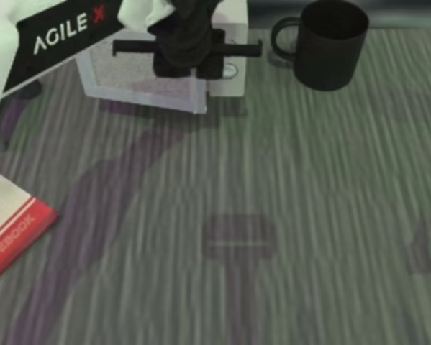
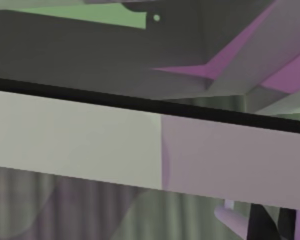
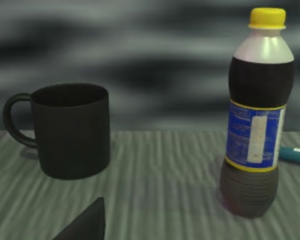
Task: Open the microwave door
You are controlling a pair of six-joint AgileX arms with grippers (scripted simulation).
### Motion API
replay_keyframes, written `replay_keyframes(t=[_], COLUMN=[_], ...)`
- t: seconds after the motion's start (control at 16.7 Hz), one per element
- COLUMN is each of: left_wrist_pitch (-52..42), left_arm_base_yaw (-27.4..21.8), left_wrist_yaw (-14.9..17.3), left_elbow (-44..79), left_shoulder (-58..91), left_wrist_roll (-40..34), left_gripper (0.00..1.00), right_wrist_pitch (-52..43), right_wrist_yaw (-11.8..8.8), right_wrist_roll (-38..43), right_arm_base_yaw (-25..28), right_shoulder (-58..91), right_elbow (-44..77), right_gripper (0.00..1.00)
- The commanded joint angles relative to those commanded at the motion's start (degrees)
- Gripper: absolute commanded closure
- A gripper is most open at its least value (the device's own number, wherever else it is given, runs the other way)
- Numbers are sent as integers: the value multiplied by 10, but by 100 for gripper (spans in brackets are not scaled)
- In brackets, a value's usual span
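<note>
The white microwave (image 1: 226,29) stands at the table's far edge, left of centre, with one silver knob (image 1: 231,70) showing on its front. The microwave door (image 1: 125,68), white with a grey speckled window, faces the table's front, and its right edge (image 1: 201,100) juts slightly forward. My left gripper (image 1: 186,50) hangs over the door's right part, its fingers hidden under the wrist. In the left wrist view a broad white band of the microwave (image 2: 89,135) fills the middle, mostly dark grey above it, with a dark fingertip (image 2: 262,225) below. My right arm is outside the top view.
A black mug (image 1: 330,43) (image 3: 72,130) stands just right of the microwave. A dark soda bottle with a yellow cap (image 3: 257,125) and a teal object (image 3: 296,155) stand near the right arm. A red notebook (image 1: 14,233) lies at the left edge.
</note>
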Motion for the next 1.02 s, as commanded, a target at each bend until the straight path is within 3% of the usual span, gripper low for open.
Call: replay_keyframes(t=[1.02], left_wrist_pitch=[10], left_arm_base_yaw=[-1], left_wrist_yaw=[9], left_elbow=[-23], left_shoulder=[-11], left_wrist_roll=[14], left_gripper=[100], right_wrist_pitch=[0], right_wrist_yaw=[0], right_wrist_roll=[0], right_arm_base_yaw=[0], right_shoulder=[0], right_elbow=[0], right_gripper=[0])
